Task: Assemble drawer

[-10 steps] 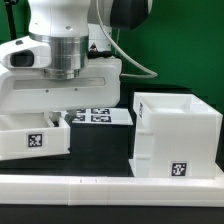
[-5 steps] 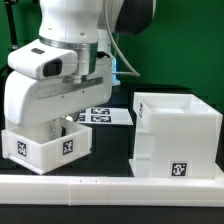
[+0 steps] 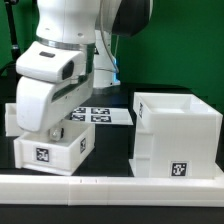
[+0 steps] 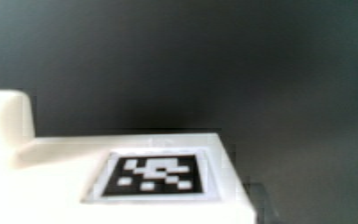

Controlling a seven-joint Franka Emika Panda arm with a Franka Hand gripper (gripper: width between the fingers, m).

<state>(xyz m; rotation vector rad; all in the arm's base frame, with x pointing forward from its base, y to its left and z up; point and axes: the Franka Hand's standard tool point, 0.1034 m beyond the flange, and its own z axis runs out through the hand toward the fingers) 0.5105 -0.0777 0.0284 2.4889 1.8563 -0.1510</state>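
A small white drawer tray [image 3: 50, 152] with square tags on its sides sits at the exterior view's left, turned at an angle to the table edge. My gripper [image 3: 52, 128] comes down onto it from above. Its fingers are mostly hidden by the hand's white body, but the tray moves with the hand. The wrist view shows the tray's white surface and a tag [image 4: 158, 172] very close. The large open-topped housing [image 3: 175, 135] stands apart at the right. A white piece [image 3: 10, 120], perhaps the second tray, shows at the far left, mostly hidden.
A long low white rail [image 3: 110, 183] runs along the front edge. The marker board [image 3: 100, 115] lies flat behind, between the arm and the housing. A dark table gap separates tray and housing. A green wall is behind.
The hand has swung and turned over the left side, and the tray has turned with it and shifted slightly right and forward. The housing has not moved.
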